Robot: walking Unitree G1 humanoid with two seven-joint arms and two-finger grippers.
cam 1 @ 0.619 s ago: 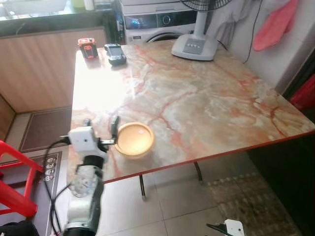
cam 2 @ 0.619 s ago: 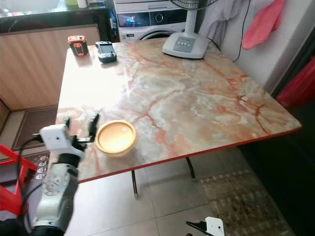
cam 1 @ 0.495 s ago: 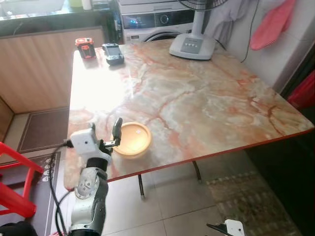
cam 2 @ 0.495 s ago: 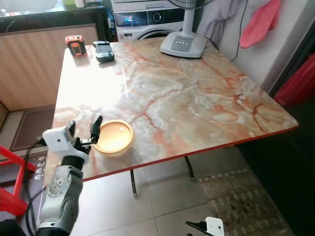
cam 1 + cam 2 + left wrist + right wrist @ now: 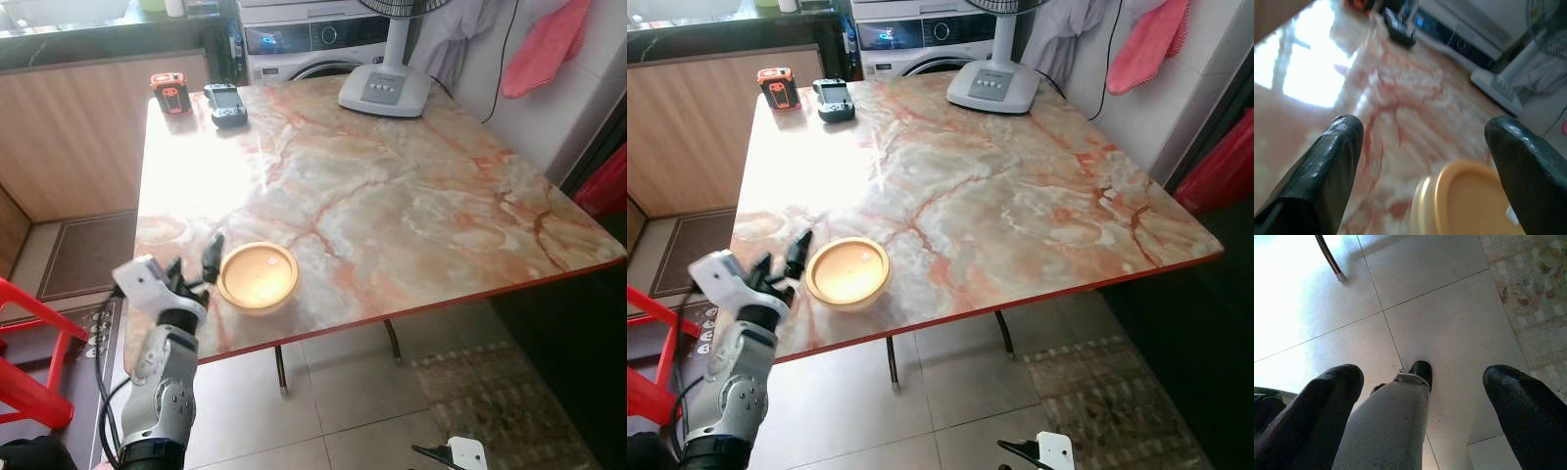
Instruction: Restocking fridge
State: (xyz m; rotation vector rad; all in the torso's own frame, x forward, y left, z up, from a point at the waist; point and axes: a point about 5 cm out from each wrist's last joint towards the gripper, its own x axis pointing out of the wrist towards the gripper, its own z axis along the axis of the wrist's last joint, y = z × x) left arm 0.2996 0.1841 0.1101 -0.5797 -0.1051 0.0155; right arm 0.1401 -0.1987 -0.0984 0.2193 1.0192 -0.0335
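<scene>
Comparing this moment with the one half a second before, we see that the left gripper (image 5: 194,271) has dropped lower and drawn slightly off the round yellow lidded plastic container (image 5: 258,277), which sits near the front-left edge of the orange-veined marble table (image 5: 392,206). We judge that the grasp is being re-aimed rather than closed, so the pickup for restocking is not yet done. The silver left arm rises from below the table edge, wrist bent, fingers pointing across the tabletop. Its two black fingers (image 5: 1334,152) stand wide apart, holding nothing, the container just beside them. The right gripper (image 5: 1422,396) hangs idle over the floor, likewise spread and empty. Farther back stands a white fan base (image 5: 385,91).
</scene>
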